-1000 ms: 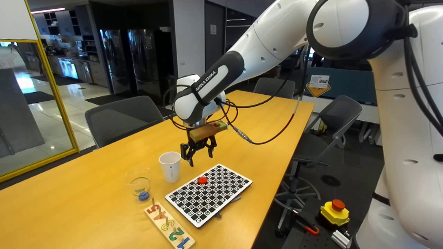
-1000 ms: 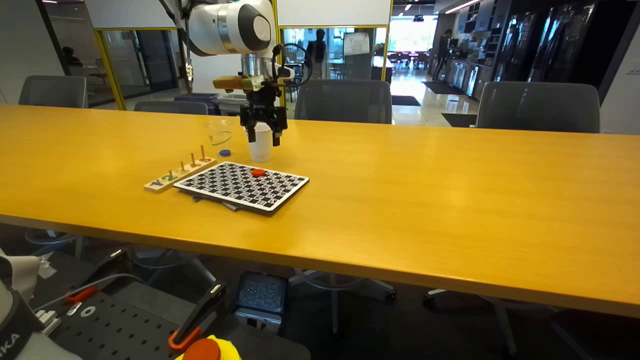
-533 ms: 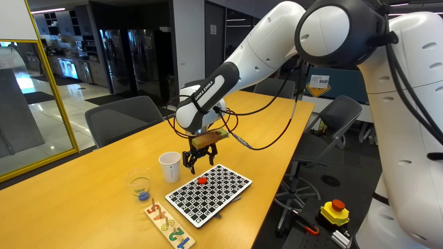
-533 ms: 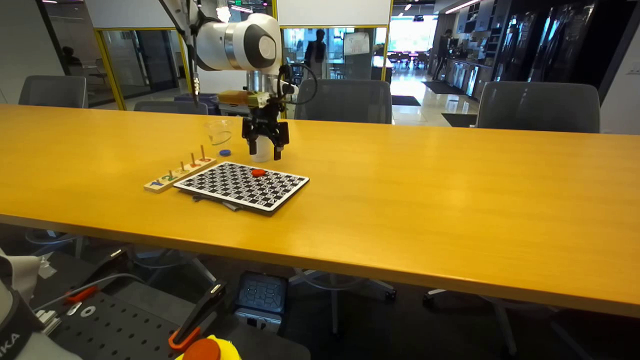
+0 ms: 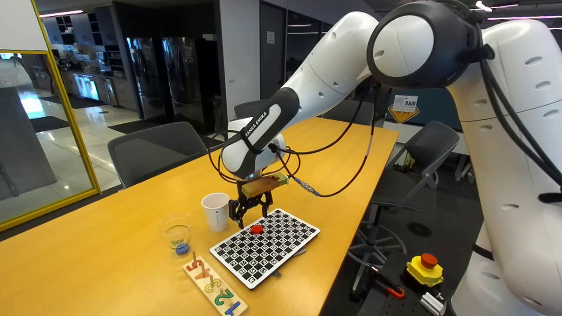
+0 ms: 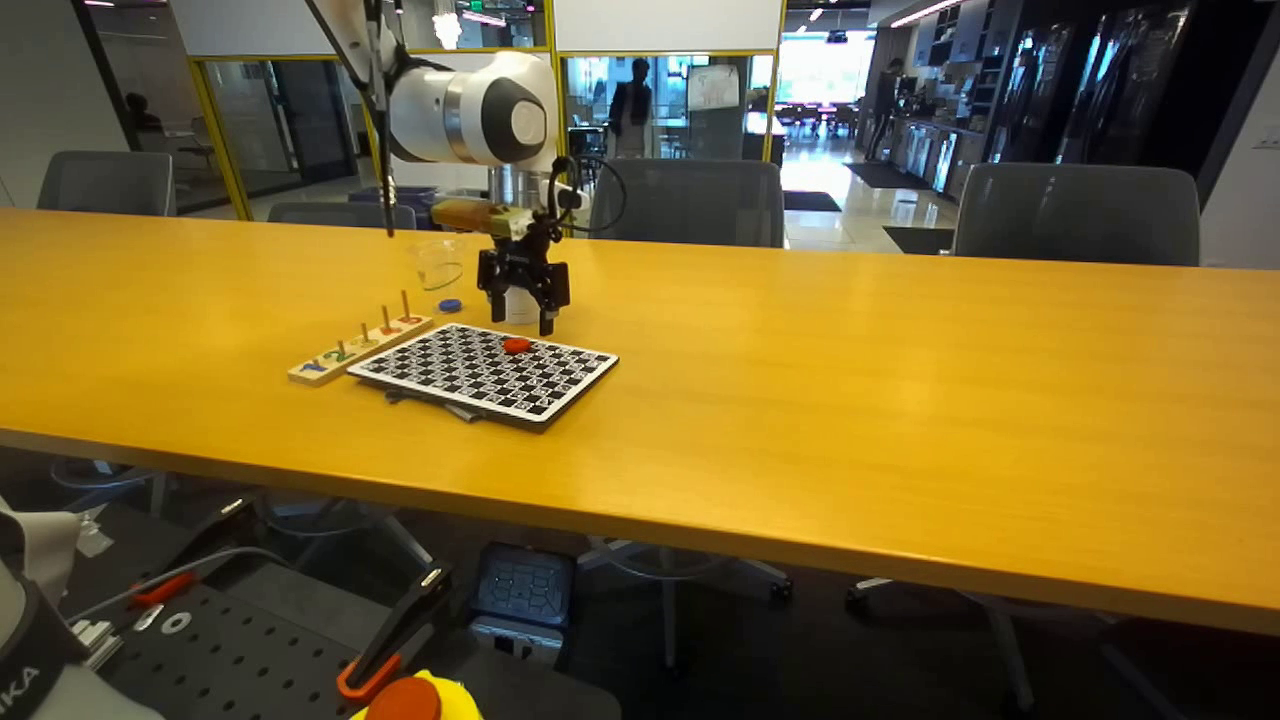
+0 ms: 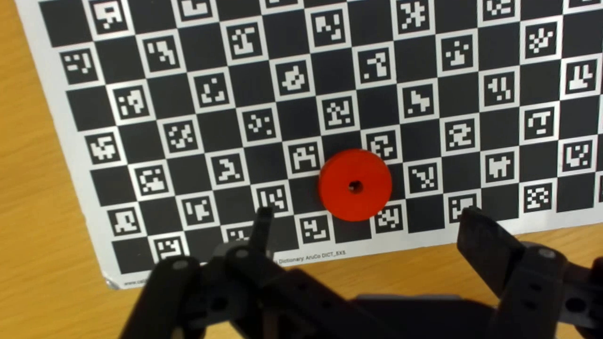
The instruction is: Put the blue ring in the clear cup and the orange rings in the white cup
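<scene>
A single red-orange ring, one of the orange rings [image 7: 354,186], lies flat on the checkerboard [image 5: 263,259]. My gripper [image 7: 366,212] is open, its fingertips above the board's far edge, with the ring ahead of the gap in the wrist view and nothing held. In both exterior views the gripper [image 5: 253,220] hangs low beside the white cup [image 5: 216,213], which stands upright; its inside cannot be seen. The gripper hides much of that cup in an exterior view [image 6: 520,306]. The blue ring [image 5: 182,249] shows low within the outline of the clear cup [image 5: 174,229], seemingly at its bottom.
A wooden number board with pegs [image 5: 215,285] lies between the clear cup and the checkerboard's near corner. The checkerboard sits slightly raised, with something dark poking out under its edge [image 6: 465,412]. Grey chairs [image 6: 685,205] stand around the table.
My gripper has come down toward the checkerboard, its fingertips now closer to the red-orange ring. The jaws have stayed open, and the cups and rings have not moved.
</scene>
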You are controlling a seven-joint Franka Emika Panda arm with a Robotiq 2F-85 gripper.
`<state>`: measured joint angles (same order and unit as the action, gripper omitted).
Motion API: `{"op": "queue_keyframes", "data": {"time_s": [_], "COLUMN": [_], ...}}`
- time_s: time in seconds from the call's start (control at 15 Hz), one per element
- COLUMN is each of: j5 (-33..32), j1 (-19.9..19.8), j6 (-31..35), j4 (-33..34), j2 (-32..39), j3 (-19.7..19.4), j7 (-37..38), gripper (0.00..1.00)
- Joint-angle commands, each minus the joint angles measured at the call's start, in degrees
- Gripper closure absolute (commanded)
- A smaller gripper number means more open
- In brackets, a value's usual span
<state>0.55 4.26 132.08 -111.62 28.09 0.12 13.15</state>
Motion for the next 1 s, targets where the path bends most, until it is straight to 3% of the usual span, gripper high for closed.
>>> {"op": "queue_keyframes", "data": {"time_s": [0.0, 0.93], "j5": [1.9, 4.1], "j1": [-0.7, -1.5], "j6": [2.6, 5.5], "j4": [-2.2, -5.7], "j2": [-1.0, -2.1], "j3": [0.5, 0.7], "j7": [-1.4, -2.8], "gripper": [0.0, 0.0]}}
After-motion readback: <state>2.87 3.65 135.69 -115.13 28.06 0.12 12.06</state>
